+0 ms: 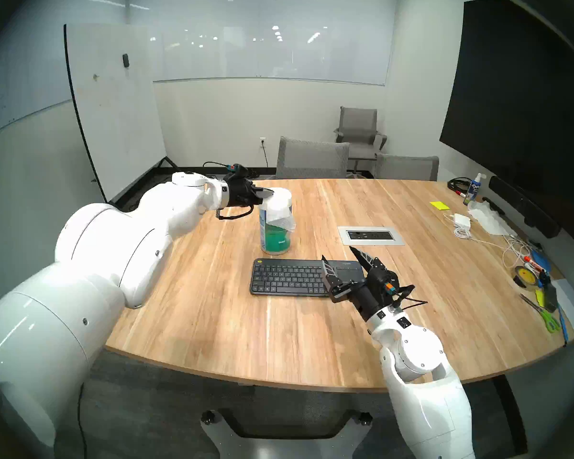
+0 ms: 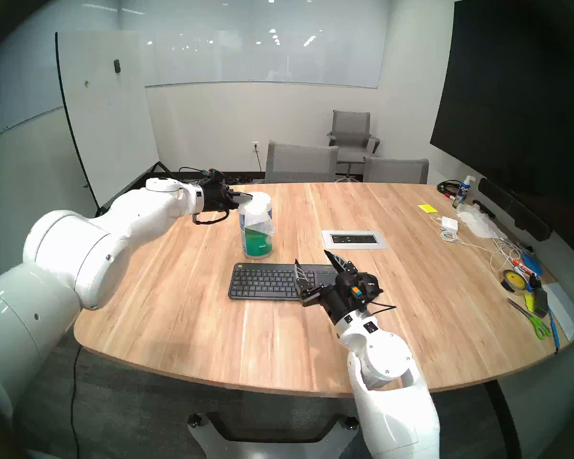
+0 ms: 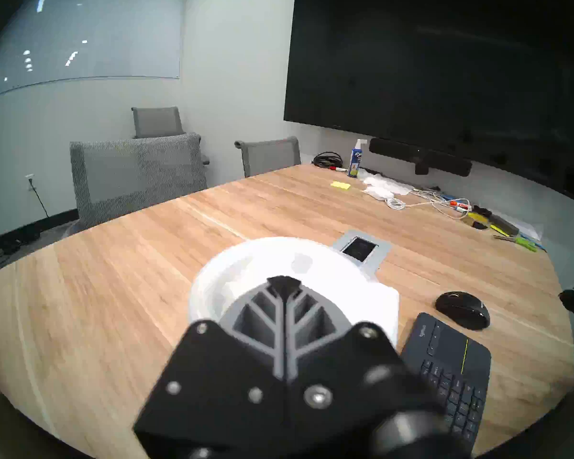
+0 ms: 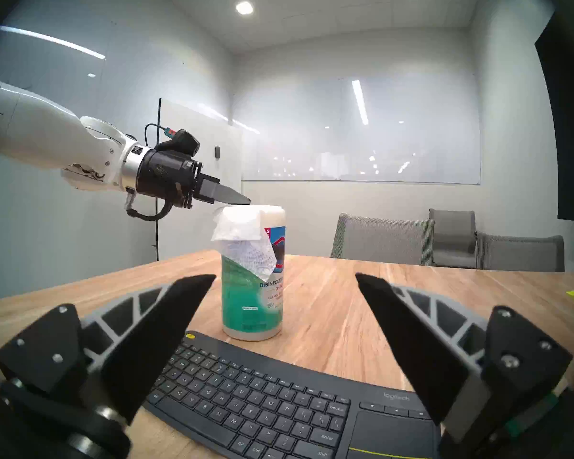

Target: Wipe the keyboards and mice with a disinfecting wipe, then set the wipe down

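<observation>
The left gripper (image 4: 246, 200), jaws pressed together, hovers over the wipe (image 4: 242, 236) draped on the canister (image 4: 252, 302). The right gripper (image 1: 340, 254), jaws spread, hangs above the keyboard (image 1: 285, 277).

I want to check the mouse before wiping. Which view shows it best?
The left wrist view: the mouse lies unblocked beside the keyboard. In both head views the right arm mostly hides it; the right wrist view lacks it.

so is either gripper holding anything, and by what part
Neither. The left gripper is shut, empty, just above the canister lid; the right gripper is open over the keyboard.
</observation>
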Controlling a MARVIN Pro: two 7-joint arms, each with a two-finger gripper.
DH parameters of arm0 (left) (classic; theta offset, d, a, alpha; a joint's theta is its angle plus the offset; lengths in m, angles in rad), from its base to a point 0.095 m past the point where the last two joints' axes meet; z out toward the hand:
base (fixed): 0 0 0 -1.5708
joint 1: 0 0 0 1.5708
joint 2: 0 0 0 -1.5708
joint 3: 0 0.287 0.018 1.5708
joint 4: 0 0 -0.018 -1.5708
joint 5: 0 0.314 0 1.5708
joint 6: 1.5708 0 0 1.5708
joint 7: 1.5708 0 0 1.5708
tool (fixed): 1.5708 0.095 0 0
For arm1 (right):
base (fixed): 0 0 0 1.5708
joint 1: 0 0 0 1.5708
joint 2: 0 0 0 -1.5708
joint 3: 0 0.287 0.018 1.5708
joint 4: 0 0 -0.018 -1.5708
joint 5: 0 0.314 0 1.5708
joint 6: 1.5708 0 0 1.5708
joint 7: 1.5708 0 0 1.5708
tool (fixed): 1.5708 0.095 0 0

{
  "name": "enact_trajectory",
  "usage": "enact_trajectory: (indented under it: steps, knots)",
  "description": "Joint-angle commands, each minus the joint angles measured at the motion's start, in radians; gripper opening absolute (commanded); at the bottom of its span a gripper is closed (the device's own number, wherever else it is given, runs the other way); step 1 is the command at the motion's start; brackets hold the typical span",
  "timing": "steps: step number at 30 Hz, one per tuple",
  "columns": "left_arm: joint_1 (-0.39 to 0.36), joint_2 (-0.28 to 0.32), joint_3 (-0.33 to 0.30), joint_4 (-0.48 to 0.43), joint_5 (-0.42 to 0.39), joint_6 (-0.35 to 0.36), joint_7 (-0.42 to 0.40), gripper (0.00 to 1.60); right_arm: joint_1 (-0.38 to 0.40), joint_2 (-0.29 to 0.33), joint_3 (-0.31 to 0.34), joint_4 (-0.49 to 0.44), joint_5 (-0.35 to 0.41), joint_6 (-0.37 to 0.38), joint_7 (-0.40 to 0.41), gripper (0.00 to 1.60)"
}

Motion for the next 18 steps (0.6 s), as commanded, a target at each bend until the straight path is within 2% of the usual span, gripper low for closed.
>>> enact_trajectory:
  steps: [1,8,12,14,16,17,18]
  knots:
    - [-0.016,-0.005,-0.005,-0.004,-0.005,-0.002,0.004,0.0,0.018,-0.007,0.002,-0.027,0.008,0.002,-0.002,1.6]
    - [-0.013,-0.006,-0.012,-0.004,-0.008,-0.005,0.004,0.0,0.02,-0.01,0.004,-0.025,0.008,0.006,0.0,1.6]
    - [-0.012,-0.007,-0.016,-0.004,-0.009,-0.006,0.004,0.08,0.02,-0.011,0.005,-0.024,0.007,0.006,0.001,1.6]
    - [-0.011,-0.007,-0.018,-0.004,-0.009,-0.007,0.002,0.24,0.02,-0.011,0.005,-0.024,0.007,0.005,0.002,1.6]
    - [-0.01,-0.007,-0.02,-0.004,-0.01,-0.007,0.001,0.47,0.02,-0.012,0.005,-0.024,0.006,0.005,0.002,1.6]
    - [-0.009,-0.007,-0.02,-0.004,-0.01,-0.008,0.0,0.71,0.019,-0.012,0.005,-0.024,0.006,0.005,0.002,1.6]
    - [-0.009,-0.006,-0.021,-0.004,-0.01,-0.008,-0.002,0.75,0.019,-0.012,0.005,-0.024,0.006,0.005,0.002,1.6]
